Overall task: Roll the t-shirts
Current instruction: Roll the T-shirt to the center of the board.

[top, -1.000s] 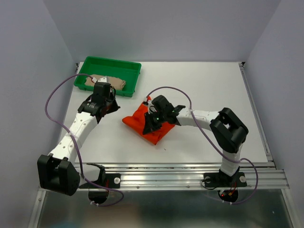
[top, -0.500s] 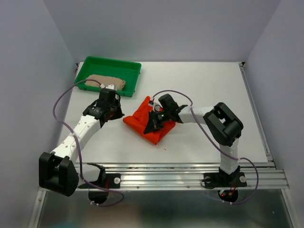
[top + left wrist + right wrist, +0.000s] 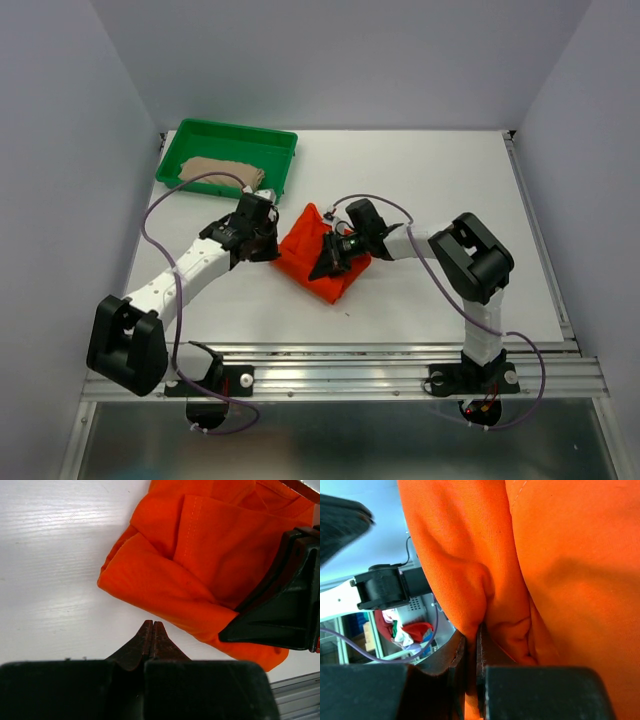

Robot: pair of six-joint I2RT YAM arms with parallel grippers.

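Top external view: your right gripper [image 3: 328,266] covers the middle of the orange-red t-shirt [image 3: 298,252], so the fold it holds is hidden there. The right wrist view shows its jaws pinched on a ridge of orange cloth. Your left gripper [image 3: 152,630] is closed on nothing, its tips just short of that shirt's edge. A second ago that arm hung over the green tray [image 3: 275,150], masking part of the beige t-shirt [image 3: 222,170]; now it has swung beside the orange one. White table [image 3: 440,190], plain grey walls [image 3: 350,60].
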